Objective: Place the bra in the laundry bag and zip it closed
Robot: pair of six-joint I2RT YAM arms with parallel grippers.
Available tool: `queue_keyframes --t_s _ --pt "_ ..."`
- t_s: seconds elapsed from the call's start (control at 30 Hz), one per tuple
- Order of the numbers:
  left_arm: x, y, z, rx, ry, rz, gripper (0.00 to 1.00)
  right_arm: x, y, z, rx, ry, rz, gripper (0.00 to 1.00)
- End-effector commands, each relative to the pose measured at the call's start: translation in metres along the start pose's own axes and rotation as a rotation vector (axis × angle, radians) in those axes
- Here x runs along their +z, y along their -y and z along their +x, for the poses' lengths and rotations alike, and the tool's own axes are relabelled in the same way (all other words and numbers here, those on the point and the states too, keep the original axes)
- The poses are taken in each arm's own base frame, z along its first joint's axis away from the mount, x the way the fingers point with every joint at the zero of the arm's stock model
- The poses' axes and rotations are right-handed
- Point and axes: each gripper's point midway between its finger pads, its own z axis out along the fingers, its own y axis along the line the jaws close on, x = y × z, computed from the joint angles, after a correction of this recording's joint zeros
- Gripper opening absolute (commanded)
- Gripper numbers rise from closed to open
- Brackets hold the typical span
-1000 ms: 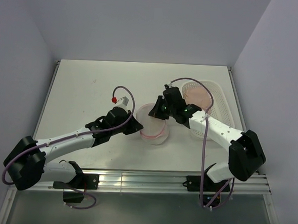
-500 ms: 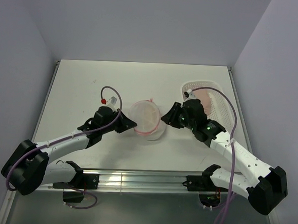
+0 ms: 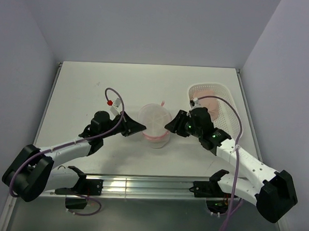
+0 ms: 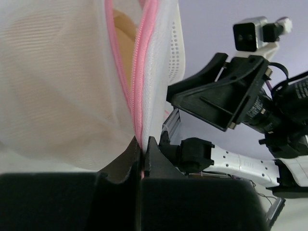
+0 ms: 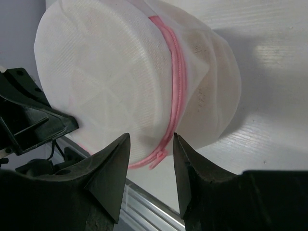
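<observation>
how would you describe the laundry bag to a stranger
On the white table, look between the left hand and right hand. The laundry bag is the round, soft white mesh pouch with a pink zipper rim; the basket to its right is rigid perforated plastic.

We log the laundry bag (image 3: 155,122) mid-table (image 3: 88,86), the bra (image 4: 126,29) inside. Left gripper (image 3: 142,128) touches its left edge; right gripper (image 3: 168,126) just right. Basket (image 3: 231,109) behind, far right.
</observation>
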Motion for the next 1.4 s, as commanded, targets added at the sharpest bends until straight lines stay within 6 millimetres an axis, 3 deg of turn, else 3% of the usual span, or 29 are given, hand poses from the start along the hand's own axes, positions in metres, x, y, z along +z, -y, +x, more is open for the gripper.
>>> queue_keyframes --t_s 0.0,0.37,0.67,0.87,1.17,1.2,1.27,1.33,1.37 --pt "-0.003 0.023 -0.003 0.031 -0.014 0.105 0.00 0.005 -0.014 -0.009 0.009 0.028 -0.074 0.49" --pt "-0.005 0.020 0.000 -0.001 -0.038 0.144 0.00 0.008 -0.005 -0.005 0.053 0.027 -0.076 0.54" --pt "-0.011 0.025 0.000 -0.004 -0.046 0.183 0.00 0.016 -0.002 -0.002 0.096 0.027 -0.111 0.50" --pt "-0.012 0.024 0.003 -0.006 -0.073 0.189 0.00 0.015 -0.005 -0.010 0.122 0.063 -0.143 0.42" --pt "-0.005 0.007 -0.005 0.044 -0.065 0.068 0.00 0.005 -0.015 -0.013 0.137 0.081 -0.195 0.03" --pt "-0.005 -0.004 -0.004 0.028 -0.075 0.009 0.01 0.001 -0.018 -0.014 0.142 0.087 -0.208 0.00" --pt "-0.002 -0.001 -0.019 0.084 -0.027 -0.032 0.08 -0.004 -0.019 -0.014 0.153 0.092 -0.210 0.00" --pt "-0.002 -0.004 -0.028 0.097 -0.011 -0.117 0.24 -0.011 -0.024 -0.020 0.165 0.116 -0.216 0.00" --pt "-0.005 -0.008 -0.040 0.142 0.044 -0.168 0.27 -0.012 -0.018 -0.023 0.177 0.135 -0.179 0.00"
